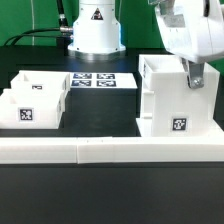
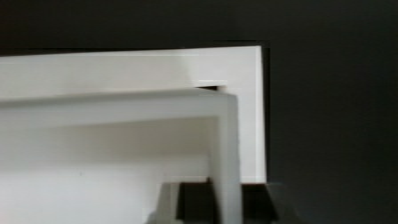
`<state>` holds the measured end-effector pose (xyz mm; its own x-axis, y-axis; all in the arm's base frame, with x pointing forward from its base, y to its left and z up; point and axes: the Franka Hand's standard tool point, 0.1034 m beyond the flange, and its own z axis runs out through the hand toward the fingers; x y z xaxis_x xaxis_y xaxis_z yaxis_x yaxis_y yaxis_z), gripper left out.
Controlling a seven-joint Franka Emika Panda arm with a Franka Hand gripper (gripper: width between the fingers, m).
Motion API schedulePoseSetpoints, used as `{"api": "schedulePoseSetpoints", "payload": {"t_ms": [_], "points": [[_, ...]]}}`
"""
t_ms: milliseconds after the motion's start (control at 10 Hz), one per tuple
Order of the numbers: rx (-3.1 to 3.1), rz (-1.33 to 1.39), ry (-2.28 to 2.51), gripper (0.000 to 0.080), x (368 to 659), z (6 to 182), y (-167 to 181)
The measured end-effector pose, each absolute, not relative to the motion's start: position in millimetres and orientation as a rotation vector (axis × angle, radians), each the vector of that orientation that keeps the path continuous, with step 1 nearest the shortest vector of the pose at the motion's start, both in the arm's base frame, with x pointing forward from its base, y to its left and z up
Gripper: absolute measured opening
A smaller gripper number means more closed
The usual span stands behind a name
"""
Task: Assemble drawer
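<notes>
One cube-like housing (image 1: 172, 105) stands at four o'clock from the marker board (image 1: 100, 81), with two trays (image 1: 35, 100) at eight o'clock. The gripper (image 1: 191, 76) sits at its three o'clock wall; the fingers clamp it. Grip deep and square before any shove.

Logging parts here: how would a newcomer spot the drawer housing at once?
Start at the long low white rail across the front of the table. Behind its end on the exterior view's right stands the housing. It is the tallest white box, tag low on its front, unlike the two low trays opposite.
</notes>
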<state>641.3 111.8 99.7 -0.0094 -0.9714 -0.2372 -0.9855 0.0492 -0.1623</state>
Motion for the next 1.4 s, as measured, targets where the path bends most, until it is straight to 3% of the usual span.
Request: {"api": "schedulePoseSetpoints", "payload": {"t_ms": [500,700,800,900,1000,1300,1400], "points": [[-1.994,0.073,2.034,0.0045,650,101.1,113],[-1.998,0.07,2.029,0.0364,650,101.5,113],[-1.998,0.067,2.026,0.0364,651,102.3,113],[-1.998,0.065,2.025,0.0544,651,103.1,113],[-1.998,0.065,2.024,0.0617,652,103.4,113],[-2.01,0.062,2.011,0.0648,651,104.4,113],[-2.101,0.056,1.914,0.0648,646,113.8,113]]}}
